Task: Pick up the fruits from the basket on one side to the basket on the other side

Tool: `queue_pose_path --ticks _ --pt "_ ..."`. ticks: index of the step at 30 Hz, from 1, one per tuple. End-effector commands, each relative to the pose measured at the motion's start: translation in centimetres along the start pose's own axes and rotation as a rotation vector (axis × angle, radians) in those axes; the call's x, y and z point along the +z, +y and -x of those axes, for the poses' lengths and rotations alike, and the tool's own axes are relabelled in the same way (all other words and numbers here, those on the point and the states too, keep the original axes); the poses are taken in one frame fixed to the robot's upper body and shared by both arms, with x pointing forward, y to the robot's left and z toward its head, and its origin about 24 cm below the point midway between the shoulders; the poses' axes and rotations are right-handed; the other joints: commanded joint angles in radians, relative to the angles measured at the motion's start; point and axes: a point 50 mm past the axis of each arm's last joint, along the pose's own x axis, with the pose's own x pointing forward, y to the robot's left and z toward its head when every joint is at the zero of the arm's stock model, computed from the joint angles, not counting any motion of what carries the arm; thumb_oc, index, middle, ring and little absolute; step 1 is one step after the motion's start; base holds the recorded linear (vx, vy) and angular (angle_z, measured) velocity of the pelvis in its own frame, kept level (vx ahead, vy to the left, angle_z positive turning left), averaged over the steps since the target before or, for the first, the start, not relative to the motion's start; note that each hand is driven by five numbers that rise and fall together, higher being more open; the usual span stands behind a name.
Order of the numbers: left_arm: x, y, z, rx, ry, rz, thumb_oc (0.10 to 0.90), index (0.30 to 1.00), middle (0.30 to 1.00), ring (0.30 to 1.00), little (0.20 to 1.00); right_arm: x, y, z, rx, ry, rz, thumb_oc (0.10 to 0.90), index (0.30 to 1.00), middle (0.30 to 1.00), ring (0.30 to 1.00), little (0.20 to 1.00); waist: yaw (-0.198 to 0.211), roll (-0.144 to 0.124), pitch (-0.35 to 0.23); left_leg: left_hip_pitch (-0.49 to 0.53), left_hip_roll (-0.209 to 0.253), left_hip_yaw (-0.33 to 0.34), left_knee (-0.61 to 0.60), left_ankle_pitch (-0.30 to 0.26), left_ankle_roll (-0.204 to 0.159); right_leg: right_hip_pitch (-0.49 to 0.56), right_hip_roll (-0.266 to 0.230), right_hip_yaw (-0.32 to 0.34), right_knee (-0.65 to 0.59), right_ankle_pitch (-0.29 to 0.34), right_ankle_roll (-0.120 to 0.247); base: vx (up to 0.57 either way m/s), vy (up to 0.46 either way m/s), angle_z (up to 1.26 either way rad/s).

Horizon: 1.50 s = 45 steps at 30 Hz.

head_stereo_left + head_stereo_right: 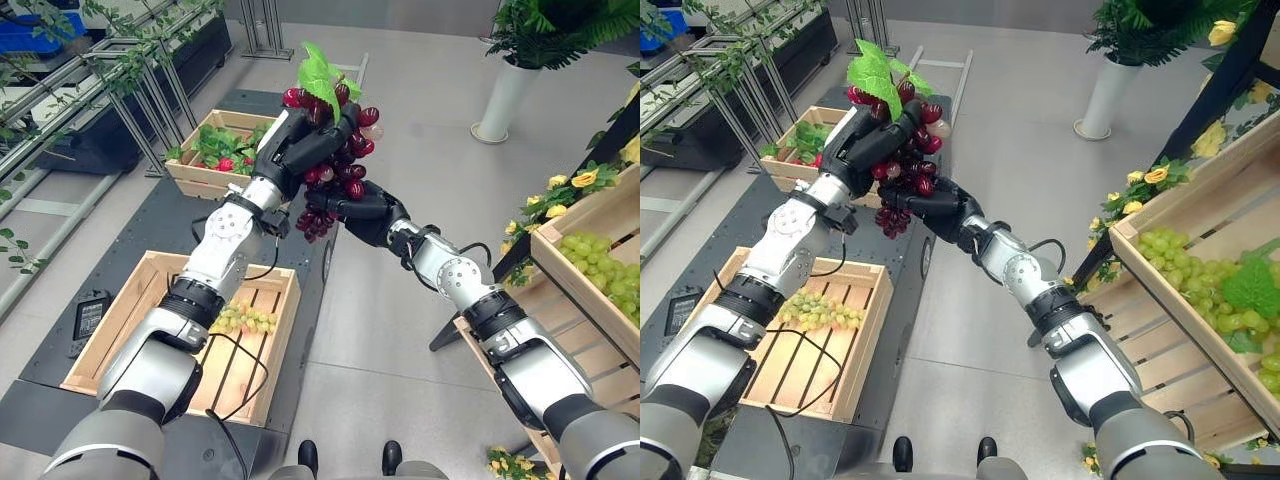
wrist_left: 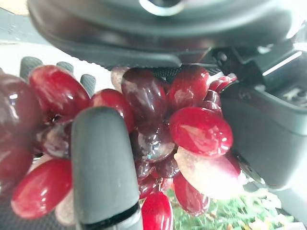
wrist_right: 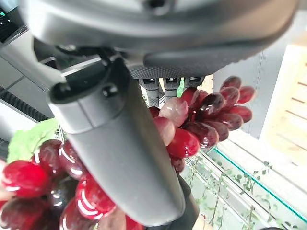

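In the left eye view both arms reach up and forward and meet in mid-air over the gap between the two sides, with a bunch of red grapes (image 1: 335, 150) between them. The left arm rises from the lower left, bent at the elbow, and its left hand (image 1: 290, 140) has its fingers curled round the upper part of the bunch, just under the green leaf (image 1: 320, 72) at its top. The right arm stretches in from the lower right, nearly straight, and the right hand (image 1: 365, 212) reaches, still open, to the lower part of the bunch from below. Beneath the left arm a wooden crate (image 1: 150, 275) on the dark surface (image 1: 130, 220) holds a bunch of green grapes (image 1: 245, 318); a farther crate (image 1: 205, 180) holds leaves and red fruit. In the right eye view the same scene shows, and a wooden shelf bin (image 1: 1160, 215) at the right holds more green grapes (image 1: 1185, 262) with a leaf. In the left wrist view the hand's thumb (image 2: 103, 167) lies across the red grapes and fingers (image 2: 31, 67) show behind them, wrapped round the bunch. In the right wrist view the thumb (image 3: 124, 143) lies in front of the grapes while fingertips (image 3: 170, 86) reach round their far side.
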Motion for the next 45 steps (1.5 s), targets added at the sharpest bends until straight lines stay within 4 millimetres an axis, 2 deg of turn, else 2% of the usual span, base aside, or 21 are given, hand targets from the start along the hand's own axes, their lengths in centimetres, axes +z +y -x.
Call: queue_pose_path --ticks 1,6,7,8,16,17,19,20,25,31,40,42,45 --pt "8.4 -5.1 -4.1 -0.303 -0.400 0.025 0.400 0.300 0.300 0.300 0.300 2.5 3.6 -2.3 0.086 -0.115 -0.113 0.800 0.900 0.900 0.900 0.900 0.018 0.025 -0.201 0.010 -0.033 -0.026 0.002 -0.129 -0.020 0.023 0.026 -0.030 0.002 -0.067 -0.046 0.00 0.000 0.00" --pt "8.3 -5.4 -4.2 -0.340 -0.389 0.021 0.400 0.300 0.300 0.300 0.300 2.5 3.8 -2.4 0.110 -0.121 -0.137 0.800 0.900 0.900 0.900 0.900 0.020 0.027 -0.203 0.011 -0.034 -0.026 0.002 -0.128 -0.019 0.024 0.026 -0.028 0.002 -0.067 -0.047 0.00 0.000 0.00" --pt "8.2 -5.4 -4.2 -0.341 -0.384 0.017 0.400 0.300 0.300 0.300 0.300 2.6 3.8 -2.4 0.111 -0.131 -0.141 0.656 0.684 0.684 0.684 0.684 0.019 0.026 -0.203 0.012 -0.033 -0.026 0.002 -0.129 -0.019 0.024 0.027 -0.027 0.002 -0.067 -0.046 0.00 0.000 0.00" --pt "8.0 -5.4 -4.2 -0.339 -0.375 0.018 0.400 0.300 0.300 0.300 0.300 3.0 3.8 -2.4 0.113 -0.158 -0.148 0.400 0.300 0.300 0.300 0.300 0.019 0.026 -0.203 0.013 -0.032 -0.026 0.002 -0.129 -0.019 0.025 0.027 -0.026 0.002 -0.067 -0.046 0.00 0.000 0.00" --pt "6.5 -4.1 -4.1 -0.269 -0.286 0.018 0.408 0.312 0.312 0.312 0.312 4.1 3.5 -2.1 0.094 -0.258 -0.124 0.400 0.300 0.300 0.300 0.300 0.017 0.030 -0.206 0.017 -0.030 -0.026 0.002 -0.128 -0.020 0.025 0.026 -0.020 0.002 -0.065 -0.044 0.00 0.000 0.00" --pt "6.1 -3.8 -4.1 -0.256 -0.265 0.021 0.551 0.526 0.526 0.526 0.526 4.1 3.5 -2.0 0.094 -0.268 -0.127 0.400 0.300 0.300 0.300 0.300 0.017 0.030 -0.205 0.017 -0.030 -0.026 0.002 -0.127 -0.019 0.026 0.027 -0.020 0.002 -0.066 -0.045 0.00 0.000 0.00" --pt "5.0 -3.3 -4.1 -0.229 -0.203 0.024 0.800 0.900 0.900 0.900 0.900 4.3 3.4 -2.0 0.092 -0.283 -0.126 0.400 0.300 0.300 0.300 0.300 0.017 0.031 -0.202 0.018 -0.030 -0.027 0.002 -0.127 -0.019 0.027 0.027 -0.020 0.002 -0.067 -0.046 0.00 0.000 0.00" --pt "4.2 -3.2 -4.1 -0.219 -0.157 0.010 0.800 0.900 0.900 0.900 0.900 4.3 3.4 -2.0 0.084 -0.288 -0.121 0.400 0.300 0.300 0.300 0.300 0.017 0.032 -0.202 0.019 -0.030 -0.028 0.002 -0.127 -0.018 0.028 0.027 -0.020 0.002 -0.068 -0.046 0.00 0.000 0.00" --pt "3.3 -2.4 -3.9 -0.175 -0.102 -0.066 0.800 0.900 0.900 0.900 0.900 4.3 3.1 -1.9 0.063 -0.294 -0.104 0.400 0.300 0.300 0.300 0.300 0.015 0.033 -0.199 0.020 -0.030 -0.028 0.002 -0.127 -0.018 0.029 0.027 -0.021 0.002 -0.068 -0.045 0.00 -0.001 -0.01" --pt "3.2 -0.8 -3.6 -0.121 -0.043 -0.432 0.800 0.900 0.900 0.900 0.900 4.0 1.8 -1.5 0.025 -0.290 -0.131 0.400 0.300 0.300 0.300 0.300 0.015 0.037 -0.196 0.020 -0.028 -0.024 0.002 -0.123 -0.018 0.029 0.026 -0.020 0.002 -0.069 -0.042 0.01 -0.006 -0.07" --pt "3.0 0.1 -3.3 -0.163 0.044 -0.755 0.800 0.900 0.900 0.900 0.900 3.1 0.5 -1.1 -0.013 -0.286 -0.140 0.400 0.300 0.300 0.300 0.300 0.014 0.040 -0.188 0.020 -0.027 -0.020 0.002 -0.121 -0.017 0.029 0.026 -0.023 0.002 -0.067 -0.040 0.00 -0.003 -0.01" --pt "3.5 0.7 -3.2 -0.143 0.044 -0.774 0.800 0.900 0.900 0.900 0.900 3.2 0.0 -0.8 -0.029 -0.287 -0.137 0.400 0.300 0.300 0.300 0.300 0.014 0.040 -0.186 0.020 -0.026 -0.020 0.002 -0.120 -0.017 0.029 0.026 -0.023 0.002 -0.067 -0.039 0.00 0.000 0.00" --pt "4.5 1.7 -3.1 -0.075 0.009 -0.622 0.800 0.900 0.900 0.900 0.900 3.1 -0.9 -0.4 -0.060 -0.280 -0.127 0.400 0.300 0.300 0.300 0.300 0.015 0.040 -0.187 0.020 -0.026 -0.022 0.002 -0.120 -0.017 0.029 0.026 -0.023 0.002 -0.067 -0.039 0.00 0.000 0.00"
